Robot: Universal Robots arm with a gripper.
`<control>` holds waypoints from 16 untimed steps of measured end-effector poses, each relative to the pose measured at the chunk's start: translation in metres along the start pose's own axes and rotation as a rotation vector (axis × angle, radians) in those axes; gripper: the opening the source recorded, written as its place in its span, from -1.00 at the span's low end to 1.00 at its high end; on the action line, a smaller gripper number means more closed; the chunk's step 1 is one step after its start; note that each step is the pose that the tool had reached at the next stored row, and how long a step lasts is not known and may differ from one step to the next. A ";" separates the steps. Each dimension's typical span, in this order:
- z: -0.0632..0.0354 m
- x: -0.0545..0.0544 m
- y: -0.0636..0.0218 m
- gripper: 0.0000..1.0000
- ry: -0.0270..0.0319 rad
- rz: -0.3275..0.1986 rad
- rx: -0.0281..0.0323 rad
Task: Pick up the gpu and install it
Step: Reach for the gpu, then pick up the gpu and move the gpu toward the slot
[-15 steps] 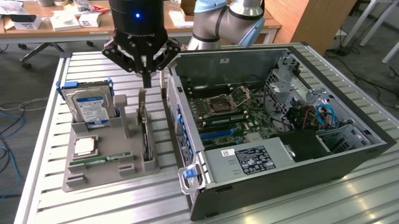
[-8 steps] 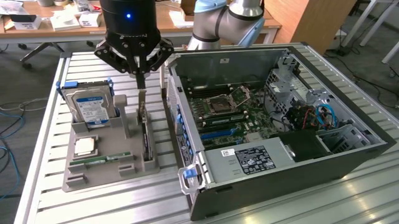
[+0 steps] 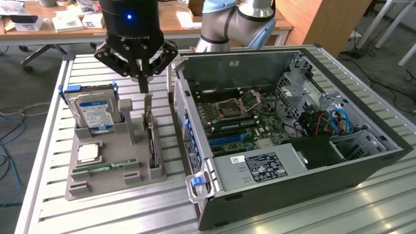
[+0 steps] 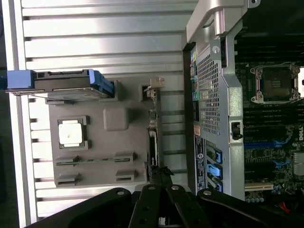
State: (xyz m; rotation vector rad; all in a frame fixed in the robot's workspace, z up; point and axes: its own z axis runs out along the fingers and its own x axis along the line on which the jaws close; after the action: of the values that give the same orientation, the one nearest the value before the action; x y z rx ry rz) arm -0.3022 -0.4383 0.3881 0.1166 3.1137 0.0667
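The thin black-and-tan gpu card (image 3: 151, 131) stands on edge in the grey plastic parts holder (image 3: 97, 183), left of centre in the exterior view. The black gripper (image 3: 142, 89) is pinched shut just above the card's upper end, and the open computer case (image 3: 293, 195) holds no card yet.

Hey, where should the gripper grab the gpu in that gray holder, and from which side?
Likely its exposed top edge, from straight above: the gpu stands on edge in the gray holder, its lower part slotted in, and the computer case sits close beside it.
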 end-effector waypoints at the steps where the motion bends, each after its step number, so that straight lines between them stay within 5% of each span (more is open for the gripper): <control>1: 0.0000 0.000 0.0000 -0.79 0.0000 0.000 0.0000; 16: 0.0000 0.002 -0.0001 -0.79 0.0000 0.000 0.0001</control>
State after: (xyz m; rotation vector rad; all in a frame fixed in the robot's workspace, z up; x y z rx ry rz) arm -0.3040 -0.4383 0.3881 0.1166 3.1137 0.0666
